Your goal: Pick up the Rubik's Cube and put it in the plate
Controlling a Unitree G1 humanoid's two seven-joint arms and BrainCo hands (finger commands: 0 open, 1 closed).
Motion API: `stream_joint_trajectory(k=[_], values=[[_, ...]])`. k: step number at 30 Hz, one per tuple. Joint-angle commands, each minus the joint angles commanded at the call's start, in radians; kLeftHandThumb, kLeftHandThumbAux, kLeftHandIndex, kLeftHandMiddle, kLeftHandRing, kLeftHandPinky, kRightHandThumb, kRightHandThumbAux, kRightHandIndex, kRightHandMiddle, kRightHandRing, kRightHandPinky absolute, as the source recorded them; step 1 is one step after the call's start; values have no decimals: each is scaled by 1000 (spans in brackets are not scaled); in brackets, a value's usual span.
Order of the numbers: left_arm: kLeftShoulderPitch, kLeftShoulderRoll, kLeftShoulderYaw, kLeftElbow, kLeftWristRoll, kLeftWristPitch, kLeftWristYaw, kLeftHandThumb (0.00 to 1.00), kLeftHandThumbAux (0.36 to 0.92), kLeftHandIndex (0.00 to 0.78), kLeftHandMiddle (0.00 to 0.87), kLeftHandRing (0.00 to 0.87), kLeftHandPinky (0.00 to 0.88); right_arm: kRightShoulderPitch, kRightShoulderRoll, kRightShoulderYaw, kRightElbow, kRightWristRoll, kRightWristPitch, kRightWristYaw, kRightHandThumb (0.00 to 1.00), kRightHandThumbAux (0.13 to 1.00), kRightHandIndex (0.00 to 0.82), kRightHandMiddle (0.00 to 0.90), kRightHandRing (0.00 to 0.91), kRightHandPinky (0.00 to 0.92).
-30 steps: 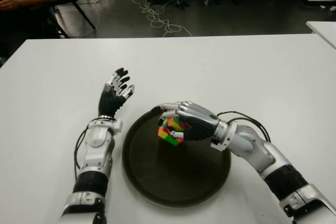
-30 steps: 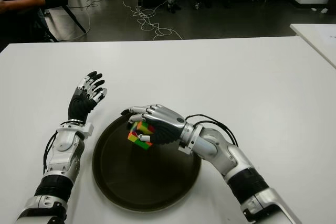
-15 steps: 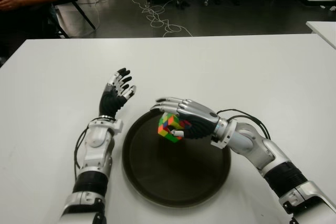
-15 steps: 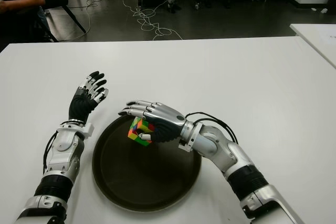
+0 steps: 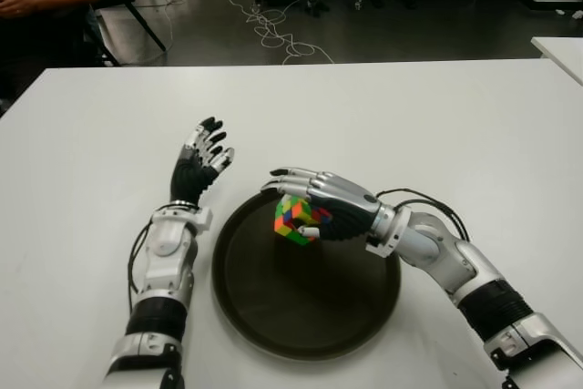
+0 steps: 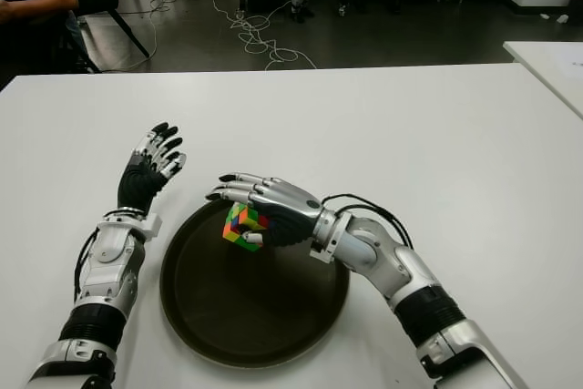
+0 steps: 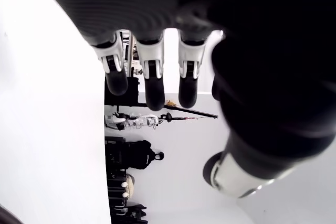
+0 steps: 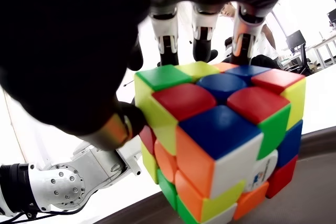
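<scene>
The right robot hand [image 5: 314, 207] hangs over the far left part of the round dark plate [image 5: 273, 316], with the Rubik's Cube [image 5: 293, 219] under its palm and tilted on a corner. Its fingers [image 8: 202, 32] stretch out past the cube's far side while the thumb [image 8: 118, 129] presses 1 near edge, so the hold looks loosened, likely to let the cube drop inside the rim; whether the cube already touches the plate cannot be told. The left robot hand [image 5: 200, 163] shows beyond the plate's left rim over the white worktop [image 5: 410, 125], fingers spread and holding nothing, clear of the release.
</scene>
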Motion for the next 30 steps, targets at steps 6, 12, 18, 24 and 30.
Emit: stream_joint_trajectory(k=[6,12,18,24,30], values=[[-1,-2,1,3,-3,-5,3,0,838,147,143,107,79,3,2,-1,-3,8,12,10,457,866,0,0,0,36],[0,-6,5,-2,-10,11,5,0,847,141,147,109,74,11,-2,-1,-32,1,47,32,297,800,0,0,0,8],[4,-8,2,-13,0,27,29,0,800,120,140,104,71,17,-10,-2,-52,-26,71,25,48,571,0,0,0,0],[5,-3,-7,-14,19,35,49,0,772,119,142,99,44,13,-13,-4,-44,-54,56,-13,5,464,0,0,0,0],[7,-1,-10,-18,24,47,60,0,768,125,149,102,45,9,-14,-3,-35,-69,45,-42,0,424,0,0,0,0]])
